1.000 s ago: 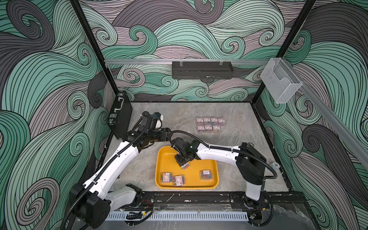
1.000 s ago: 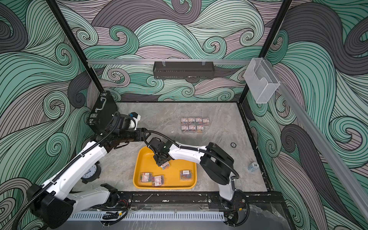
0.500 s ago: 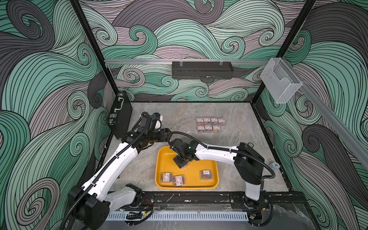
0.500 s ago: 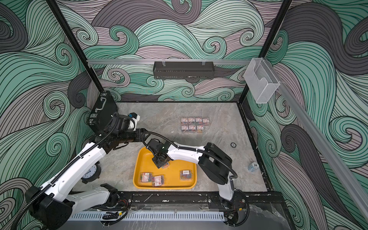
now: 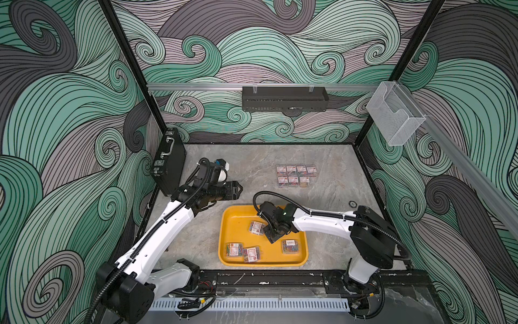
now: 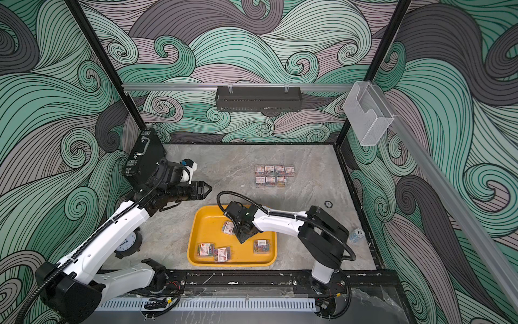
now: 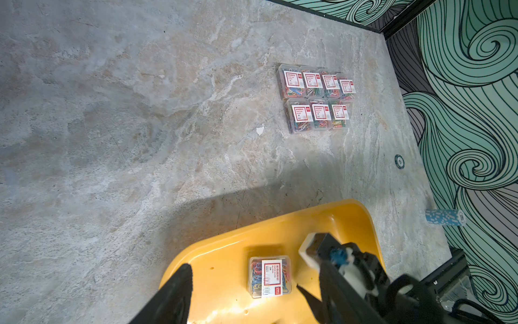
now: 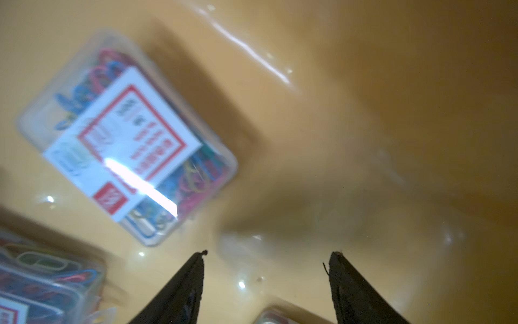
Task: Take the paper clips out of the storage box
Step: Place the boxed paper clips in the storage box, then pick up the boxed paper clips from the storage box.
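Note:
The yellow storage box (image 5: 238, 224) (image 6: 203, 224) lies at the table's front centre and holds several clear boxes of paper clips (image 5: 257, 227) (image 6: 228, 227). My right gripper (image 5: 269, 236) (image 6: 241, 238) (image 8: 269, 252) is down inside it, open and empty. The nearest box (image 8: 126, 134) lies beside the right gripper's fingers, not between them. My left gripper (image 5: 238, 189) (image 6: 208, 189) (image 7: 242, 276) hovers open above the table beyond the tray's far left corner. Several more boxes of paper clips (image 5: 295, 175) (image 7: 316, 98) sit in two rows on the table at the back.
A black briefcase (image 5: 168, 162) leans at the back left. A silver-white mesh holder (image 5: 392, 117) hangs on the right wall, and a black shelf (image 5: 284, 98) on the back wall. A small disc (image 5: 352, 203) and a blue chip stack (image 7: 444, 217) lie right of the tray.
My right gripper has opened and shifted a little to the right, off the box in the tray's middle. The left arm has not moved.

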